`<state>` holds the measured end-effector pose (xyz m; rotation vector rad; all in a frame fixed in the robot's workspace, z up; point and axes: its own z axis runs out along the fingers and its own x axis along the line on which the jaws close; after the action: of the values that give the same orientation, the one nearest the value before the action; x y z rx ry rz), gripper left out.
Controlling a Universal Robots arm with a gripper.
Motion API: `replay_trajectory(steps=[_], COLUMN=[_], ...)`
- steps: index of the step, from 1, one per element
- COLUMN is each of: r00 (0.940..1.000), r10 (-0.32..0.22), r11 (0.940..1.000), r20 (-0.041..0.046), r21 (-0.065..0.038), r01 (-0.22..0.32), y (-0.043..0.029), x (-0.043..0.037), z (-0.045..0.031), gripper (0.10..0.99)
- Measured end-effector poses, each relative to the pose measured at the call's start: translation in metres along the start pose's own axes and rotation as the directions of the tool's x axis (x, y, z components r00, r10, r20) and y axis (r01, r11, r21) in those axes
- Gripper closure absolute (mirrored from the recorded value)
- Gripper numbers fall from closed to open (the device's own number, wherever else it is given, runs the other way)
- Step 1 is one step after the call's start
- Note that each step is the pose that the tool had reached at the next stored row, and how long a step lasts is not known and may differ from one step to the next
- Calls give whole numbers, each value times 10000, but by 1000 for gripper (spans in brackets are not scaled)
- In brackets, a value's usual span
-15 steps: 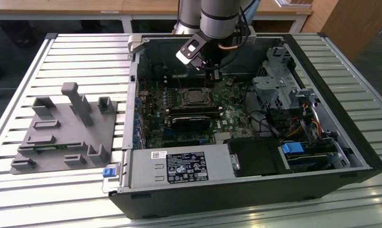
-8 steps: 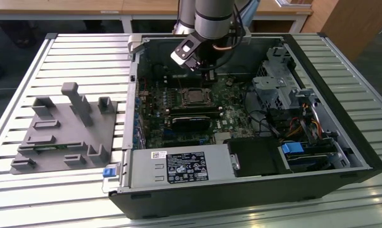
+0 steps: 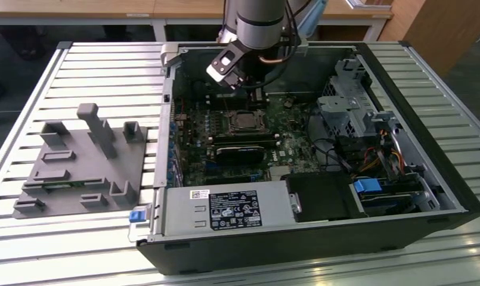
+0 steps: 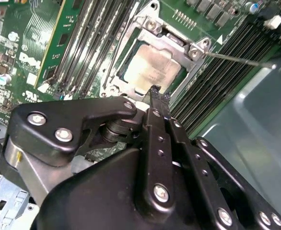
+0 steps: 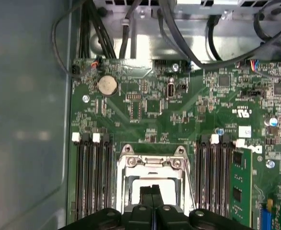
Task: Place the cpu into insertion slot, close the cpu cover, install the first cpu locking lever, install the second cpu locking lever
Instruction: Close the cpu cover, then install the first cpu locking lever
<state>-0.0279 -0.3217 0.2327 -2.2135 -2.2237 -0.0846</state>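
Hovering closed, the tool (image 4: 155, 92) overhangs the cpu (image 4: 149, 68).

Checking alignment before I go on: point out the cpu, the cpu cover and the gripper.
the cpu (image 4: 152, 72), second wrist view, middle of its metal top.
the cpu cover (image 5: 152, 163), first wrist view, bar of its frame.
the gripper (image 4: 155, 93), second wrist view, between its fingertips.

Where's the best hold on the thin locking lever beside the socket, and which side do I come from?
Probably near the free end of the locking lever, where the thin straight rod stands clear of the cpu cover, out over the memory slots. Come from above and close across the rod. The gripper is shut now.
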Motion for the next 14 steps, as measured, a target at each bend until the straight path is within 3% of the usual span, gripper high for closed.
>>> replay_trajectory(steps=[14], r00=[10000], r10=[-1], r11=[10000], r20=[0], r21=[0], r01=[1], y=[-107], x=[1], z=[-3], gripper=[980])
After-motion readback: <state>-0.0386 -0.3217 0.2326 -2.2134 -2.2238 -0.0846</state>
